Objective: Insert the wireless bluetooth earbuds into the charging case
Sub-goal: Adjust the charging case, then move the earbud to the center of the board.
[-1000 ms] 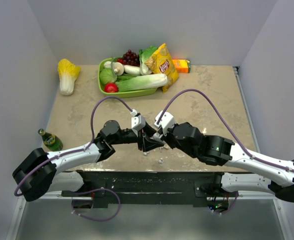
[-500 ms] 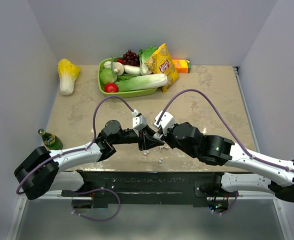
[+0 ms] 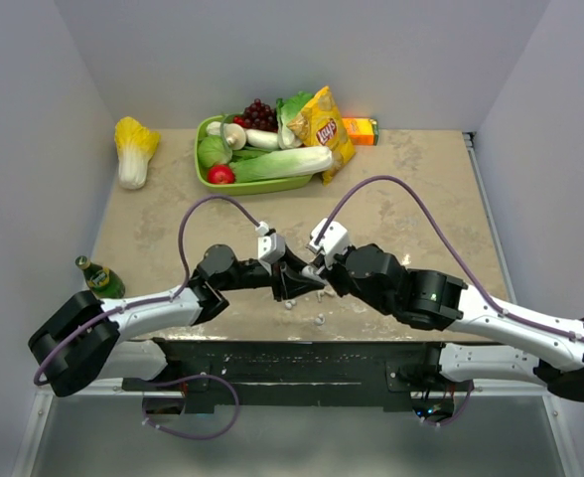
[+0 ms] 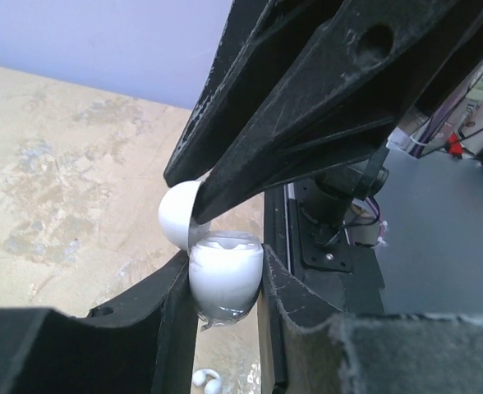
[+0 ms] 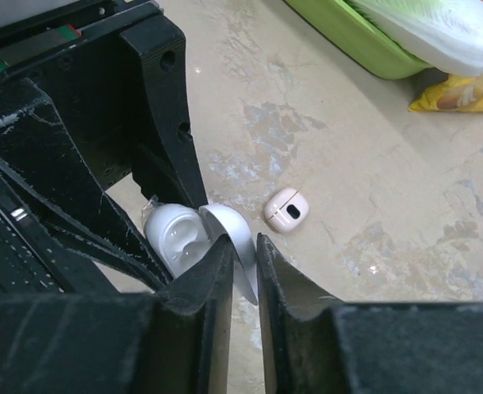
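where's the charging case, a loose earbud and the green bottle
charging case [image 4: 225,279], left wrist view, lower shell
earbud [image 3: 319,319], top external view, its white body
green bottle [image 3: 99,279], top external view, its middle

My left hand [image 3: 290,282] and right hand [image 3: 317,275] meet on the case [image 4: 225,279] over the near tabletop [image 3: 421,189], each blocking the other. Earbuds [image 3: 320,320] lie loose just nearer. A bottle [image 3: 98,277] stands beside my left arm; the vegetable basket [image 3: 201,149] walls the far edge. Bare room lies right.
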